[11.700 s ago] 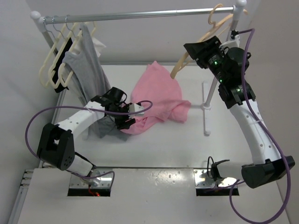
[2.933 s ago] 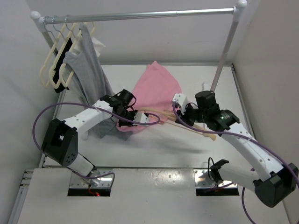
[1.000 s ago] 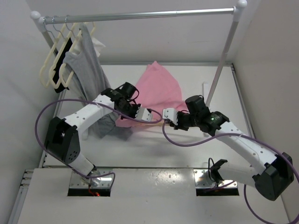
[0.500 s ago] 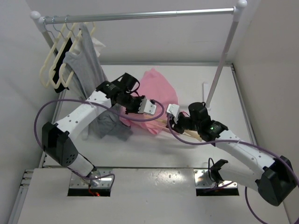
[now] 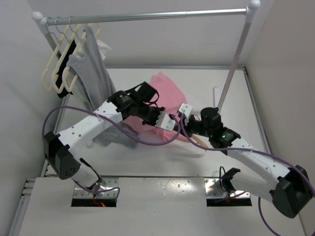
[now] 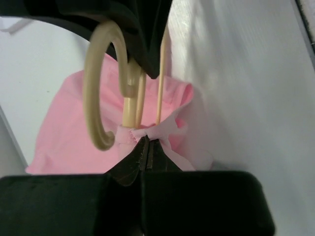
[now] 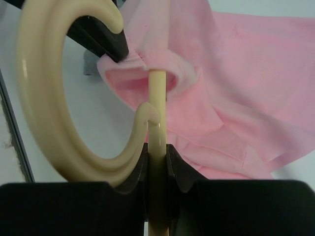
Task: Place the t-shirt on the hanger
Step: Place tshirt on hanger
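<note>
Top view. The left arm climbs from its base at the near-left corner and stretches on a diagonal toward mid-table. The right arm runs low from the near-right base, leftward and away, so that the two wrists meet nose to nose over the middle of the table.

Left wrist view. The left gripper has its jaws pressed fully together on a fold of the t-shirt — the pinched cloth is the rim of an opening gathered just beside one arm of the hanger.

Right wrist view. The right gripper holds its jaws at a narrow gap, clamped on the hanger's shoulder bar just beside the hook. One arm of the hanger passes up into the pink opening, which closes around it. The black fingers of the other gripper sit at that rim, beyond the hook.

The t-shirt is bunched on the far middle of the table, its near edge drawn up to the wrists; one thin arm of the hanger juts out beneath the right wrist — toward the near right.

Far left: a gray garment and cream hangers on the rail.
</note>
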`<state>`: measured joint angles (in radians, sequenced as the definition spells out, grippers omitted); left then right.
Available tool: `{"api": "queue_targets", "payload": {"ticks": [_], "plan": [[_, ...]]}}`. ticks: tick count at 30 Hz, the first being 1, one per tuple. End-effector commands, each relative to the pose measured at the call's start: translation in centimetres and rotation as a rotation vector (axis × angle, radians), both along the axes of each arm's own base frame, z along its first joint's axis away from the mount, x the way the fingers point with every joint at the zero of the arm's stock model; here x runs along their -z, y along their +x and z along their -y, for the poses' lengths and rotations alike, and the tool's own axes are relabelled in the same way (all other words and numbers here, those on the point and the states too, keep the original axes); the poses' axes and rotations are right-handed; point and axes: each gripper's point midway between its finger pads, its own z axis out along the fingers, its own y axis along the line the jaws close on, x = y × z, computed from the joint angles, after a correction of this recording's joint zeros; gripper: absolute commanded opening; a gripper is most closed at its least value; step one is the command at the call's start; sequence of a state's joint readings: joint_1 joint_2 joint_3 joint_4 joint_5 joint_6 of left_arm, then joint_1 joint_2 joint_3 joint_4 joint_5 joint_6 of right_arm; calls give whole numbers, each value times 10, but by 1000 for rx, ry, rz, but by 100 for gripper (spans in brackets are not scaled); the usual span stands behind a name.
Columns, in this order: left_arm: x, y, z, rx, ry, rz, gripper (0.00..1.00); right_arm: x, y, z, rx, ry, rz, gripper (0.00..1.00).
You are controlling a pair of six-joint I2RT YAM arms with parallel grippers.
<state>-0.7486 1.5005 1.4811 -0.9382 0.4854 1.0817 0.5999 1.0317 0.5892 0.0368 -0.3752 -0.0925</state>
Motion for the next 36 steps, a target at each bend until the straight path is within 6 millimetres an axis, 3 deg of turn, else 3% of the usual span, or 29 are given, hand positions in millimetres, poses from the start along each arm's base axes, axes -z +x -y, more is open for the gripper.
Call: {"api": "queue_targets", "payload": {"ticks": [1, 6, 11, 15, 25, 27, 31, 36], "plan": [[-42, 13, 4, -30, -63, 134, 0, -29, 4, -10, -24, 62, 70, 0], [-59, 33, 0, -58, -95, 205, 0, -10, -13, -5, -58, 44, 57, 0], [-44, 11, 21, 9, -115, 125, 0, -41, -7, -12, -59, 133, 147, 0], [-16, -1, 18, 34, -76, 77, 15, -41, -5, -14, -59, 132, 145, 0], [10, -9, -3, 24, 12, 39, 46, -35, -1, -13, -51, 108, 146, 0], [17, -11, -4, 17, 20, 24, 55, -42, 1, -14, -54, 115, 170, 0], [19, 6, -4, -63, 20, 71, 63, -45, -1, -16, -78, 115, 177, 0], [18, 19, -1, -127, -14, 85, 64, -48, -3, -16, -89, 118, 190, 0]]}}
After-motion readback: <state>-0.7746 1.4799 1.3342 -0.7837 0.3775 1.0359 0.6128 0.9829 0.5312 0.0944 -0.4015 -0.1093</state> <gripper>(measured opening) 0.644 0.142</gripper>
